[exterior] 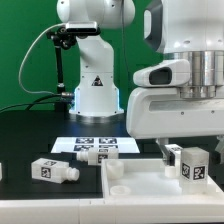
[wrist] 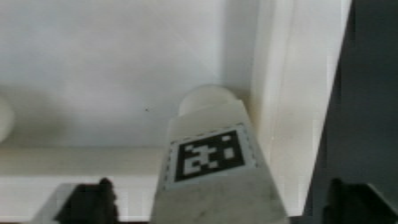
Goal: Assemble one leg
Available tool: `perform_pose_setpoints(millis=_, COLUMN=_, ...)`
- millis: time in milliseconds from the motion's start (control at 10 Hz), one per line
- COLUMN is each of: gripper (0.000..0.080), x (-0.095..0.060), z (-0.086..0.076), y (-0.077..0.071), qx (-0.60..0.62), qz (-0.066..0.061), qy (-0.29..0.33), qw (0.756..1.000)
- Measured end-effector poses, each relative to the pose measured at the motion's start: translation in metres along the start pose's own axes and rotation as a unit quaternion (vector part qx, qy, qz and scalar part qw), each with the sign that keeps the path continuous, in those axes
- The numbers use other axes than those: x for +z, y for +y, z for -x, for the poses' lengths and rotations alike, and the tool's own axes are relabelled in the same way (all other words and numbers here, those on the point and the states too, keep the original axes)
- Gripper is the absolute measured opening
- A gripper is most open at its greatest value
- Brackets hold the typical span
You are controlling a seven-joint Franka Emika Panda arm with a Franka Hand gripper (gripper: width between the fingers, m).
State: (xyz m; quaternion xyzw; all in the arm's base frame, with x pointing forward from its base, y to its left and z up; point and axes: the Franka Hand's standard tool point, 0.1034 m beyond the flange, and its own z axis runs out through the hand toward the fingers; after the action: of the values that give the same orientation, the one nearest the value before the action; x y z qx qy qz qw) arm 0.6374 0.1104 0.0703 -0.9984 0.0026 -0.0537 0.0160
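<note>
A white leg (exterior: 190, 161) with square tags stands upright at the near right corner of the large white panel (exterior: 135, 186). My gripper (exterior: 190, 149) is straight above it, with a finger on each side. In the wrist view the leg (wrist: 215, 160) points away from me, its rounded end against the panel's floor (wrist: 107, 80) beside the raised rim (wrist: 276, 60). The dark fingers (wrist: 89, 203) stand apart from the leg with a gap on both sides, so my gripper (wrist: 222, 208) is open around it.
Two more legs lie on the black table left of the panel (exterior: 55, 170) (exterior: 91, 154). Another part shows at the exterior view's left edge (exterior: 3, 172). The marker board (exterior: 98, 144) lies behind them. The arm's base (exterior: 95, 90) stands at the back.
</note>
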Motion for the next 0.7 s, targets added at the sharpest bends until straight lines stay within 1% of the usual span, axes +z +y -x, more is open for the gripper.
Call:
perform_pose_setpoints(millis=100, gripper=0.0413, x=0.0001, z=0.0, y=0.0004, qx=0.0, qz=0.0, qy=0.0, qw=1.0)
perform_pose_setpoints(millis=200, gripper=0.0413, x=0.0003, z=0.0002, y=0.0001, qx=0.04, qz=-0.001, qy=0.0, qw=0.999)
perform_pose_setpoints(millis=300, gripper=0.0284, x=0.0003, z=0.0002, y=0.0001, qx=0.068, qz=-0.001, qy=0.0, qw=0.998)
perform_pose_setpoints(millis=500, gripper=0.0284, x=0.0003, z=0.0, y=-0.0003, qx=0.142, qz=-0.001, qy=0.0, qw=0.99)
perform_pose_setpoints(millis=600, gripper=0.0284, x=0.0008, z=-0.0001, y=-0.0016, qx=0.216, qz=0.001, qy=0.007, qw=0.976)
perform_pose_setpoints(millis=700, gripper=0.0284, x=0.0005, z=-0.0004, y=-0.0016, qx=0.289, qz=0.005, qy=0.006, qw=0.957)
